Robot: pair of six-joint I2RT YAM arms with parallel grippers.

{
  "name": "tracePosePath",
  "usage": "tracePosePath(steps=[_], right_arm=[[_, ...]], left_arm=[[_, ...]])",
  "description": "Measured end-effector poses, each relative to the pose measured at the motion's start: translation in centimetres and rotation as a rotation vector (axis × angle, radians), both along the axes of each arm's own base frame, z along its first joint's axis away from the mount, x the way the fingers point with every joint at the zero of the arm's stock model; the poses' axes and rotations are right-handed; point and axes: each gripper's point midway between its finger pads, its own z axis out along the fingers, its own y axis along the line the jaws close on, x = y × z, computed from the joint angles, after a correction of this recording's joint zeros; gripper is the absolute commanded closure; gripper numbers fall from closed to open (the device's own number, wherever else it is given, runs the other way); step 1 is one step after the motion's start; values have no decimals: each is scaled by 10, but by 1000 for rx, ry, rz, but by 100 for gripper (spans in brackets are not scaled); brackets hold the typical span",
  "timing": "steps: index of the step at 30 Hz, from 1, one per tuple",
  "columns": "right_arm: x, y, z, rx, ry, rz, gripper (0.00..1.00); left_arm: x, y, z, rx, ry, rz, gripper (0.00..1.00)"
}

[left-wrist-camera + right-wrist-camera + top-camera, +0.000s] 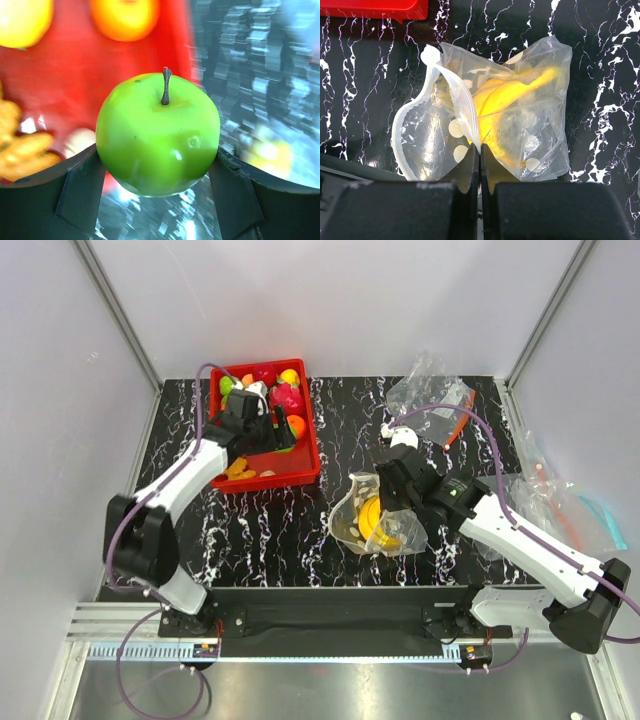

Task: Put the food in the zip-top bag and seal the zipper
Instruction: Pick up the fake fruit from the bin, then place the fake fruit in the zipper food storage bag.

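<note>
A glossy green apple (pixel 157 135) sits between the fingers of my left gripper (pixel 157 192), both pads against its sides, over the right side of the red tray (pixel 305 468); in the top view that gripper (pixel 284 432) hides the apple. The dotted zip-top bag (pixel 520 125) lies at mid-table with a yellow banana bunch (pixel 505 95) inside. Its whitish zipper (pixel 396 135) curves round the open mouth. My right gripper (pixel 480 150) is shut on one lip of that mouth, seen from above at the bag (pixel 385 515).
In the tray lie an orange fruit (pixel 125 20), a yellow fruit (pixel 22 20), a pink dragon fruit (pixel 285 397) and tan pieces (pixel 25 150). Other clear bags lie at the back right (pixel 430 400) and far right (pixel 560 505).
</note>
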Motion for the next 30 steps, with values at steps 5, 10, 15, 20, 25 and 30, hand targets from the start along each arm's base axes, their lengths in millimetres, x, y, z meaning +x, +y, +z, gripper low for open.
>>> tracePosePath(steps=[5, 10, 15, 20, 25, 30], right_arm=[[1, 1, -3, -11, 5, 3, 100], [4, 4, -7, -18, 10, 4, 100], [6, 7, -5, -5, -1, 3, 100], [8, 9, -3, 9, -8, -1, 100], [8, 10, -1, 22, -12, -6, 100], [7, 11, 0, 30, -8, -2, 100]], left_arm=[[-55, -34, 59, -156, -158, -111, 34], [-123, -82, 80, -251, -209, -285, 34], [-189, -122, 73, -276, -198, -448, 34], [-214, -135, 53, -256, -160, -485, 34], [-220, -155, 30, -224, -125, -518, 34], [-215, -165, -8, -157, -49, -520, 34]])
